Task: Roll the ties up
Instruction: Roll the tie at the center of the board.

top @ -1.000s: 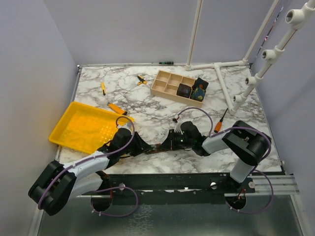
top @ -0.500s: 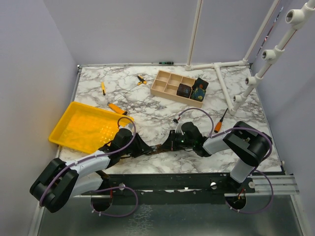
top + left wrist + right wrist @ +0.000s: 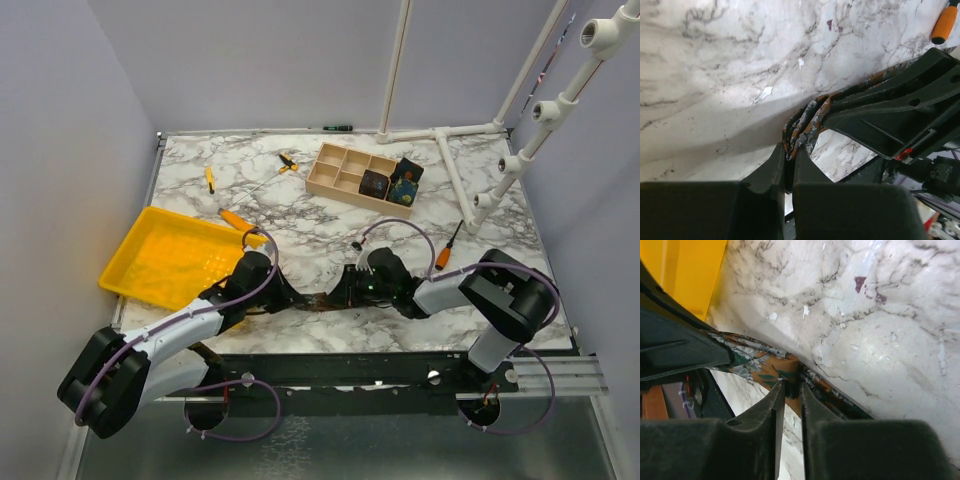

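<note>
Risk, as I judge it: left hand grips rust-brown tie, right hand letting go of it close by, near front edge of worktop. Uneven pull could slip thin fold from left hand, or bunch fabric so roll goes loose.

Pose: both arms low, reaching inward, hands facing, almost touching. Left hand clenched on tie fold; right hand opening at tie.
</note>
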`<state>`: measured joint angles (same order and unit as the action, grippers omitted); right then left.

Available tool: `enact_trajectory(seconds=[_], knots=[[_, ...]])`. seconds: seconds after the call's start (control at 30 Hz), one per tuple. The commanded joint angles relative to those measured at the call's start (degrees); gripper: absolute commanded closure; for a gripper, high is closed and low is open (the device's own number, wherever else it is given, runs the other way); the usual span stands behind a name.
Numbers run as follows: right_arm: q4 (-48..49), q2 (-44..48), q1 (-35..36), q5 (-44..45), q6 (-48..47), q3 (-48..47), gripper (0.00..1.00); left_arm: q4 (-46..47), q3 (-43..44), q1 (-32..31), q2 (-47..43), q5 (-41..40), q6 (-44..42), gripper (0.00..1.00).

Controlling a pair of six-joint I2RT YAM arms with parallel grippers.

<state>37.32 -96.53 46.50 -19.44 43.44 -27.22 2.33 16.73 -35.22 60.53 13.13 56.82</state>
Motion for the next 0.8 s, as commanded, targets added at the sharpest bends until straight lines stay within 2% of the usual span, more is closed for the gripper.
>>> enact_trajectory(seconds=[0.0, 0.07, 0.17, 0.23, 0.33, 0.43, 0.5, 0.6, 0.77], knots=[[-10.27, 3.39, -0.24, 6.33, -2.13, -1.33, 0.71, -11.87, 7.53, 0.35, 0.6, -7.0, -8.04, 1.0], [-13.25, 6.11, -0.24, 8.24, -2.26, -2.02, 0.6, -15.17, 10.22, 0.33, 1.64, -9.27, -10.23, 1.0], [-17.49, 10.04, -0.21, 10.28, -2.97, -3.41, 0.54, -18.65, 13.23, 0.33, 3.37, -11.62, -12.66, 1.0], [-19.71, 11.78, -0.27, 9.96, -3.61, -4.69, 0.55, -19.7, 14.59, 0.26, 4.6, -12.47, -13.79, 1.0], [-21.66, 12.17, -0.22, 8.44, -4.2, -7.4, 0.69, -20.73, 16.35, 0.16, 6.31, -12.71, -15.08, 1.0], [-22.61, 10.8, -0.24, 7.45, -4.37, -10.23, 0.76, -21.43, 17.91, -0.01, 7.43, -12.69, -16.49, 1.0], [-23.72, 8.95, -0.24, 7.27, -4.5, -12.31, 0.76, -21.56, 18.71, -0.02, 7.78, -12.46, -17.59, 1.0], [-24.6, 6.49, -0.24, 6.62, -4.16, -13.7, 0.71, -21.66, 19.44, -0.07, 8.08, -11.0, -19.14, 1.0], [-23.44, 4.89, -0.25, 4.62, -3.58, -10.69, 0.68, -21.25, 19.21, -0.03, 8.74, -7.54, -20.86, 1.0]])
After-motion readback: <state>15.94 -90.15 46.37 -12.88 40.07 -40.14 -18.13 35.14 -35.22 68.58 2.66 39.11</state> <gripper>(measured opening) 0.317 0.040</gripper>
